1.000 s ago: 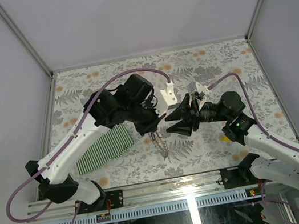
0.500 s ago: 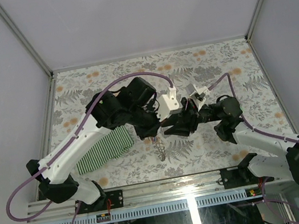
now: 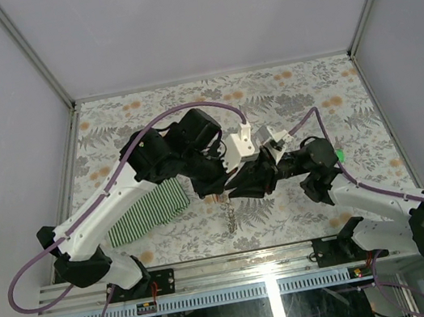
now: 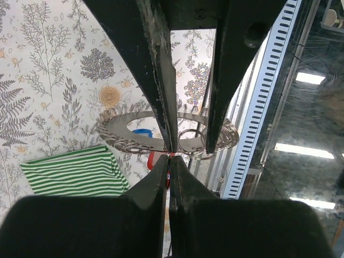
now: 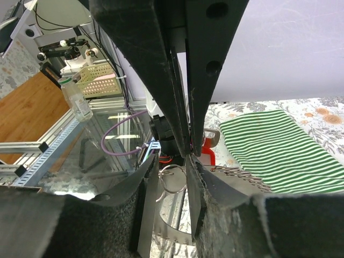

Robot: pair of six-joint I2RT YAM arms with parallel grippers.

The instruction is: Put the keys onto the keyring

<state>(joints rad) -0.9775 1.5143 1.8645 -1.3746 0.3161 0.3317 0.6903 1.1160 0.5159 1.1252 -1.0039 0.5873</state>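
L jaws (image 4: 169, 155) shut on keyring (image 4: 118, 137) | R jaws (image 4: 189, 150) part-open astride key loop (image 4: 191, 131) | near — striped cloth (image 4: 75, 172)

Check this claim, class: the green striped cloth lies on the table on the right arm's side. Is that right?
No. The green striped cloth lies on the table on the left arm's side, partly under that arm. The top external view shows it.
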